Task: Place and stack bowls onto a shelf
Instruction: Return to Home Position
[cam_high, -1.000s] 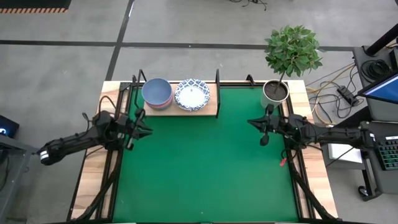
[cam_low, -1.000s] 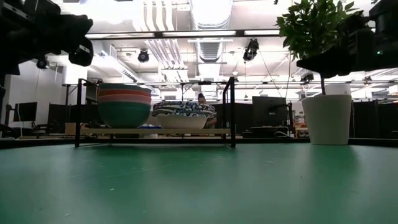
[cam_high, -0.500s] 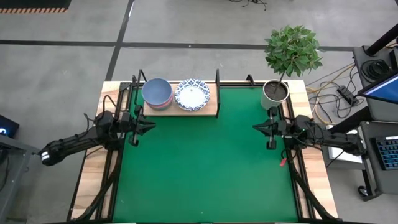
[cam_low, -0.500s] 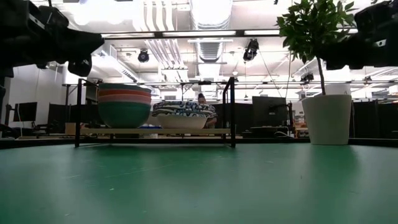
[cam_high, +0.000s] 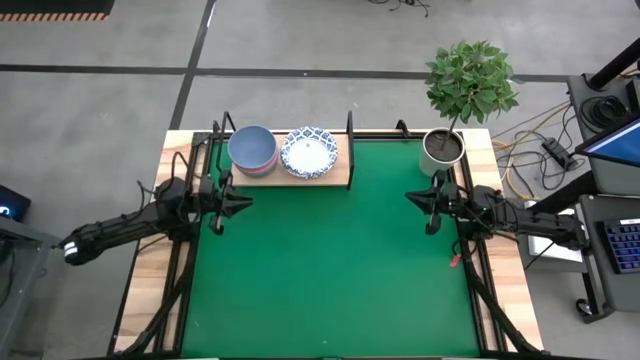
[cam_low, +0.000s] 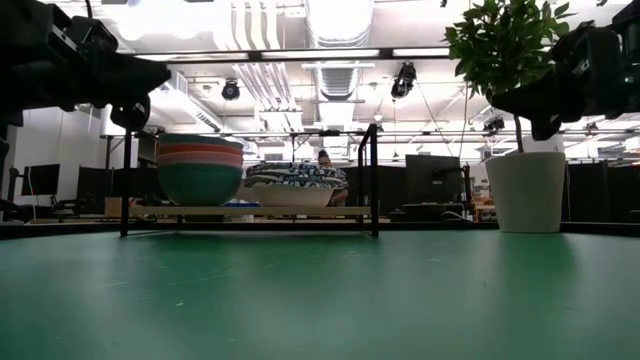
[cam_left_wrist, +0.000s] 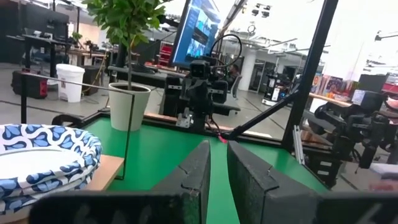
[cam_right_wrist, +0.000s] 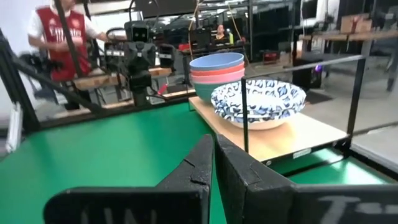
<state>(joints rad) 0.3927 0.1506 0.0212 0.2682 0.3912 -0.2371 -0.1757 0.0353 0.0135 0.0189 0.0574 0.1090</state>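
A flat light-wood shelf with black metal rod supports (cam_high: 343, 173) stands at the far edge of the green mat (cam_high: 330, 280) that covers the wooden worktop (cam_high: 506, 290), towards its left half. All the bowls in view sit on this shelf in two stacks, just beside each other.

The stack of plain bowls (cam_high: 252, 148) takes the shelf's left end. The low view shows the dark green bowl (cam_low: 200, 184) at the bottom, the red bowl (cam_low: 200, 159) and pink bowl (cam_low: 200, 150) nested above it, and the grey-blue bowl (cam_low: 200, 140) on top. To its right is the stack of white bowls with blue patterned rims (cam_high: 309, 152). The right end of the board is bare.

A white plant pot with a leafy green plant (cam_high: 441, 148) stands at the mat's far right corner.

The left gripper (cam_high: 238, 203) hangs over the mat's left edge, pointing inward. Its jaws are drawn close, a thin slit between them, grasping nothing. The right gripper (cam_high: 412, 198) hangs over the right edge near the pot, facing the left one. Its jaws are clenched and grasp nothing.
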